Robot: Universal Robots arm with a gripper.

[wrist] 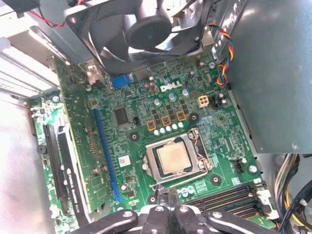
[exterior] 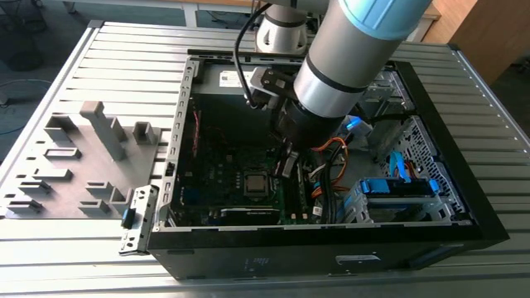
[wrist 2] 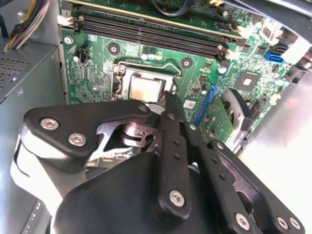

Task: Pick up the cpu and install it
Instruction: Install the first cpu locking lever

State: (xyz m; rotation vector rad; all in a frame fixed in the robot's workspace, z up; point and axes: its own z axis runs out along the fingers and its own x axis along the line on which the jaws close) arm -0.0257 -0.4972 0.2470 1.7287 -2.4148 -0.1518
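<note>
Gripper (wrist 2: 168, 97) fingers meet clenched, empty, at six o'clock of the socketed cpu (wrist: 173, 159); first wrist view adds a fan (wrist: 146, 29).

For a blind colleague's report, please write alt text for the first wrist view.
The cpu lies flat in the socket of a green motherboard, with the gripper close beside it. A black fan hangs over the board.

Exterior looks down; wrist views share socket (wrist: 174, 160).
</note>
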